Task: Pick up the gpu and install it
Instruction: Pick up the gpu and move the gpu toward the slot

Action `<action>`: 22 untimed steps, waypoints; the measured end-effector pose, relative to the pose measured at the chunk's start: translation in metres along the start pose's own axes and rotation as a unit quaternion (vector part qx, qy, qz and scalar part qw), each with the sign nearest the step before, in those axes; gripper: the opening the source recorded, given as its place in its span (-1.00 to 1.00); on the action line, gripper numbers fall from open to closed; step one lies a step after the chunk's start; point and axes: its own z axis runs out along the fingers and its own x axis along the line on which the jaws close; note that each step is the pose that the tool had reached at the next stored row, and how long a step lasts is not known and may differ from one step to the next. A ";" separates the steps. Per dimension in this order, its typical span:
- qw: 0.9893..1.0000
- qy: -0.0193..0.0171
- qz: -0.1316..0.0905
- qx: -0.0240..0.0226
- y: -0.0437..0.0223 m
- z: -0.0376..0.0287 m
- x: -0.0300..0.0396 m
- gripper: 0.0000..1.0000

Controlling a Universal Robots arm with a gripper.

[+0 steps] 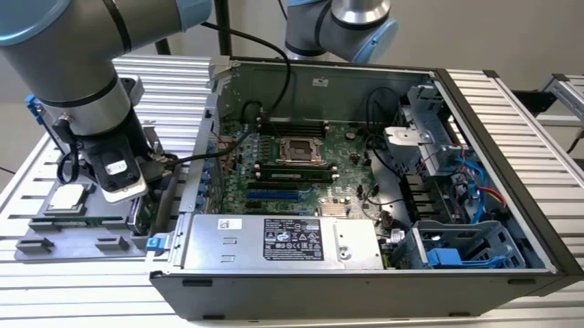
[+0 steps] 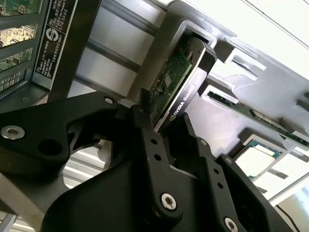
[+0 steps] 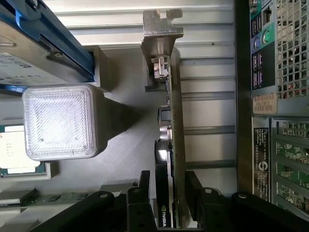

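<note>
Green-backed gpu (image 3: 173, 121) looks stiff, light, fragile; pincer (image 3: 169, 186) pinches its two flat faces, clear of the metal bracket (image 3: 161, 29).

Light was even and bright in the exterior view, dimmer inside the open black computer case (image 1: 365, 292). The pale ribbed metal bench (image 2: 282, 21) glared white in the second wrist view; a translucent white square block (image 3: 59, 121) cast a soft shadow in the first wrist view.

My arm (image 1: 78, 75) is silver-grey tubing with light blue joint caps (image 1: 196, 12) and a black cable (image 1: 116, 26). The gripper (image 2: 161, 123) is matte black with silver screws (image 2: 167, 201).
</note>
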 end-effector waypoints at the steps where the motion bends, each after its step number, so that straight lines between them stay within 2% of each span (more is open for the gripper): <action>1: 1.000 0.000 0.000 0.000 0.0000 0.0004 0.0000 1.00; 20: 1.000 0.000 -0.001 0.000 -0.0001 0.0024 0.0011 1.00; 21: 1.000 0.000 -0.001 0.000 -0.0001 0.0024 0.0011 -1.00; 22: 1.000 0.000 -0.001 0.000 -0.0002 0.0024 0.0012 -1.00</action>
